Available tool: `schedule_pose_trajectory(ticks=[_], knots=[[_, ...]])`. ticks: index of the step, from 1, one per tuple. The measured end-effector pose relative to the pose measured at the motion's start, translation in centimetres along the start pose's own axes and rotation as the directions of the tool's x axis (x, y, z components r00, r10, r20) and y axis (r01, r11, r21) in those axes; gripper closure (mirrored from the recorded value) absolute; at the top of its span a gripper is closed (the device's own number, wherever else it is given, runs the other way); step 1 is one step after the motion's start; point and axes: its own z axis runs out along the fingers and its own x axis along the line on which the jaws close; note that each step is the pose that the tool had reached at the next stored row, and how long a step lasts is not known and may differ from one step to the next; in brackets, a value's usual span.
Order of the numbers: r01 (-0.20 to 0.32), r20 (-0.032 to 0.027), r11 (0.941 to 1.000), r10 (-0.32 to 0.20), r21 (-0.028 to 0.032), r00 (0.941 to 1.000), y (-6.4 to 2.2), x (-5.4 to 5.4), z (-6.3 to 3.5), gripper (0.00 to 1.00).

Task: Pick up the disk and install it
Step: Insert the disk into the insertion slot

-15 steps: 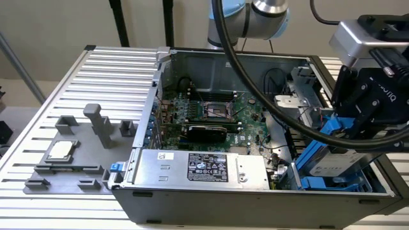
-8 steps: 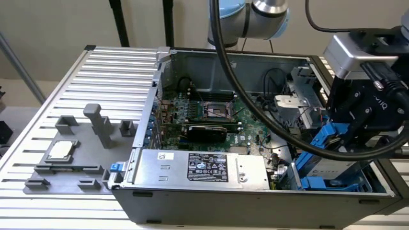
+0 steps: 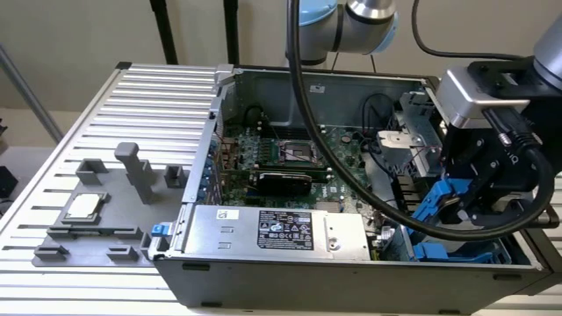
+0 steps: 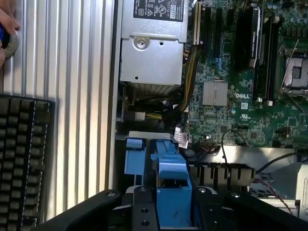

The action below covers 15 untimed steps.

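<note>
Starting closest to the lens, at the black two-fingered metal tool (image 4: 173, 204): clamping narrow across the bright blue plastic rails of the flat silver-grey disk (image 4: 172, 185), hiding the metal body and white label behind the fingers.

Judging that disk as dense and rigid, heavier than its size suggests, yet touchy about knocks. Treating the rails as the springy, slightly slick part. Favouring a hold across the two long rails near the middle, keeping off the label face and any connector edge.

Looking just past: hanging over the larger blue plastic cage (image 3: 457, 252) inside the open grey steel computer case (image 3: 351, 283), at the corner on the exterior view's right. Seemingly not yet seated, though touching or just clear being impossible to tell.

Moving further in, over yellow-and-black cable bundles (image 4: 159, 113), then the boxy silver power supply (image 4: 151, 57), then the green motherboard (image 4: 231, 96).

Ending farthest out on the ribbed aluminium counter (image 3: 131, 99): noting the small square silver processor chip (image 3: 83, 207) resting in a grey fixture (image 3: 88, 230), well apart from the case on the exterior view's left. Noting also a black keyboard (image 4: 21, 159) and a person's hand (image 4: 5, 26) beside it.
</note>
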Motion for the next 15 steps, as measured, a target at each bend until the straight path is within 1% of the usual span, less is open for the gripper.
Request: schedule_pose_trajectory(ticks=[15], knots=[[0.025, 0.0004, 0.9997, -0.025, -0.0014, 0.9997, -0.08, -0.2, 2.5, 1.0]])
